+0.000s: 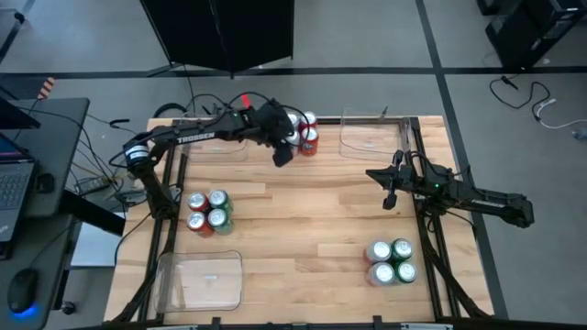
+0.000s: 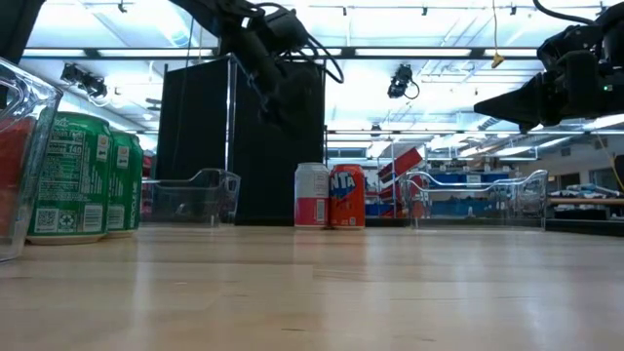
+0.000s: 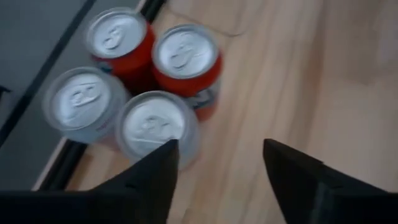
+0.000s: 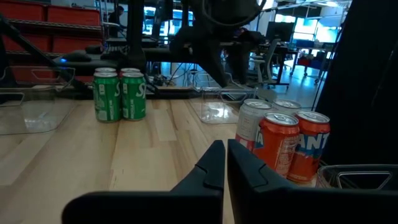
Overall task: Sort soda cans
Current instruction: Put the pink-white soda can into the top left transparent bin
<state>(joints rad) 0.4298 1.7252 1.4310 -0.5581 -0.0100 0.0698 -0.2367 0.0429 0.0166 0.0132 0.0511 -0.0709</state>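
Left gripper (image 3: 221,149) hangs with fingers spread and nothing between them, above the far edge of the light wooden slatted table (image 1: 312,229), just beside a tight cluster of four small cylindrical soda cans with silver tops. Clear rectangular plastic trays stand empty, two at the far edge (image 1: 371,142) and one at the near left corner (image 1: 197,280). Far cluster: two red cans (image 3: 186,59) side by side, two silver-white cans (image 3: 152,127) next to them, all upright and touching. Two more foursomes stand well apart from it: a left group (image 1: 208,213) that reads as green with at least one red, and a near-right group (image 1: 392,261) that looks green and silver-white; exact mix is hard to tell. Right gripper (image 4: 225,149) waits pinched shut over the right side of the table, carrying nothing. Judgement: sorting has not begun, colours still mixed within groups. The left fingers sit off to one side of the nearest silver-white can, not around it. For a clean step, centre the fingers on one can only, come down straight, and keep the outer finger out of the narrow gaps between neighbours, since a nudge could topple the packed cans; if leaving instead, rise vertically above the can tops before swinging away
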